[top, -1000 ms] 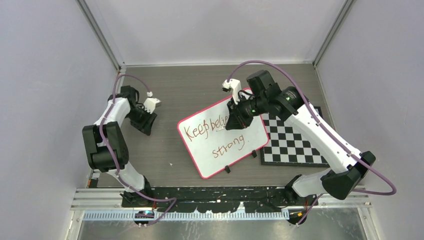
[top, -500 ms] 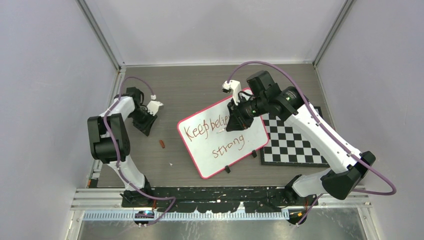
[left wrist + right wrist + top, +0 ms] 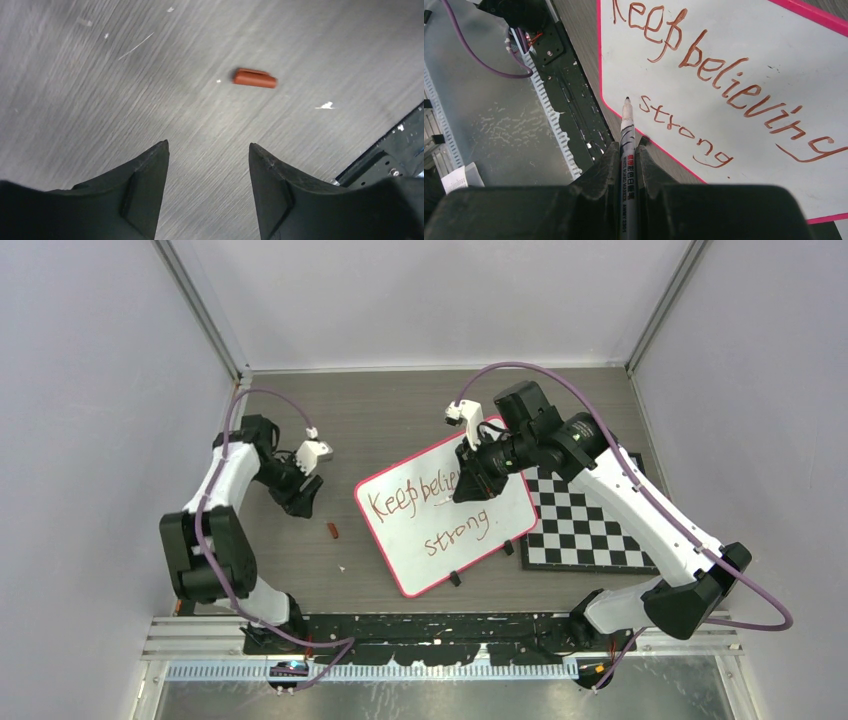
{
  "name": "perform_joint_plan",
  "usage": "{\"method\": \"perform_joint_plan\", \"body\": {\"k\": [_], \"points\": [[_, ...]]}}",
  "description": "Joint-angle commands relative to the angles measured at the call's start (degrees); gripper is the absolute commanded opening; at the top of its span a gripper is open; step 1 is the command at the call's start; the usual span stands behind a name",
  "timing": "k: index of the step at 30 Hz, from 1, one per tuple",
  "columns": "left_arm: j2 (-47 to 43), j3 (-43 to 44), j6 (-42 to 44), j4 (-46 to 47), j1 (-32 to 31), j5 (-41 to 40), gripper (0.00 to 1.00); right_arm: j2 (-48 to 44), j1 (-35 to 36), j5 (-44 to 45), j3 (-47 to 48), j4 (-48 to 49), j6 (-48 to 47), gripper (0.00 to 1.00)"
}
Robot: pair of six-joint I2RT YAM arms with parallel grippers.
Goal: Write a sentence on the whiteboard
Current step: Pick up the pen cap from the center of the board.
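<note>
whiteboard [image 3: 400, 530]: centre of top view, tilted
sentence [image 3: 719, 85]: "Keep believing strong", two lines
right gripper [image 3: 628, 150]: clamped on marker [image 3: 626, 125]
left gripper [image 3: 207, 150]: left of frame, jaws apart, empty
red cap [image 3: 255, 78]: on table [image 3: 380, 420], beyond left fingertips

cap [image 3: 333, 531] left of whiteboard [image 3: 405, 540], checkerboard [image 3: 585, 525] right

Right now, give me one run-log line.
left gripper open; small red cylinder on wood table; right gripper shut on striped marker; pink-rimmed whiteboard, sentence: Keep believing strong
</note>
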Motion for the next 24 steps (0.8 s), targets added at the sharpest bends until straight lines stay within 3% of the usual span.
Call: {"method": "perform_joint_plan", "body": {"k": [1,4,10,16,24], "points": [[-7.0,-3.1,19.9,-5.4,0.0,12.2,0.62,-1.5,-0.5,-0.7,2.7,0.3,-0.6,0.0],[-4.4,-1.9,35.7,-11.8,-0.1,16.9,0.64,-1.3,-0.7,-1.2,3.1,0.1,-0.5,0.0],[0.7,-0.1,51.2,-12.3,-1.1,19.4,0.66,-1.1,-1.5,-1.2,3.0,-0.3,-0.4,0.0],[1.0,-5.2,57.3,-3.2,-4.3,13.8,0.67,-0.8,-2.1,-1.8,2.8,-0.3,-0.2,0.0],[5.2,-7.6,58.7,-0.2,-6.9,8.4,0.6,-0.5,-2.2,-2.4,3.1,-0.4,-0.3,0.0]]}}
